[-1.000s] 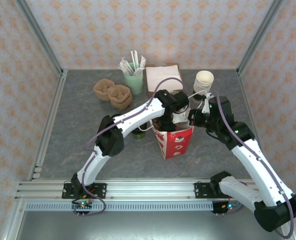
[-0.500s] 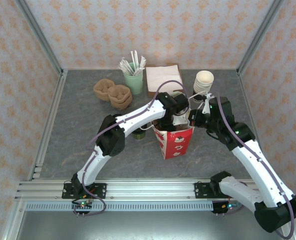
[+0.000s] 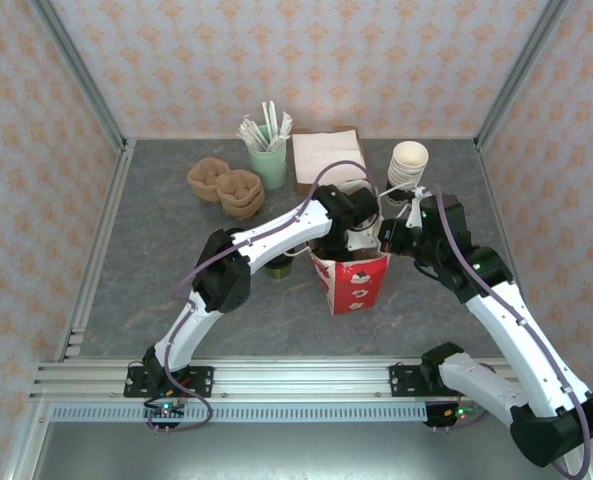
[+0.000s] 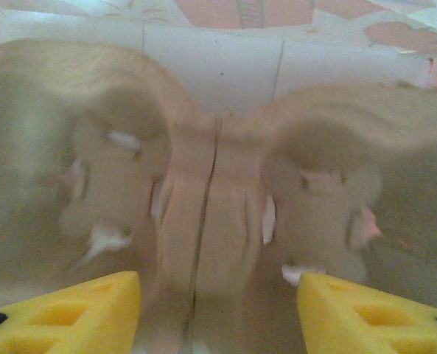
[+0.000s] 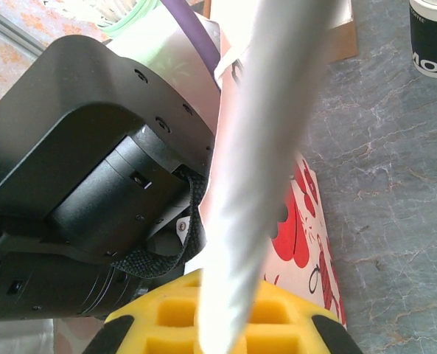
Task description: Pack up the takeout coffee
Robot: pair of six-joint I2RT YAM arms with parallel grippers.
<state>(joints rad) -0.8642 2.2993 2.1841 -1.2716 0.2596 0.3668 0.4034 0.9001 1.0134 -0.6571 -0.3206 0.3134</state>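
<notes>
A: Where's the takeout coffee [image 3: 279,268]?
B: We see it on the table, just left of the bag [image 3: 358,285]. Left gripper [image 4: 217,284] is spread and empty down inside the bag; right gripper [image 5: 225,324] pinches the bag's rim.

At btm edge the right gripper [image 5: 225,313], yellow pads, is clamped on a white paper strip of the bag [image 5: 306,221] (rim or handle, can't tell which), which runs blurred up the middle. The bag's red-on-white printed side shows just right of it. The left arm [image 5: 78,147], black wrist housing, sits close at left, w/ a purple cable [image 5: 185,18] up top. Grey marbled table [image 5: 395,221] at right. A dark cup [image 5: 432,37] w/ white lettering stands top right, cut by the edge.
</notes>
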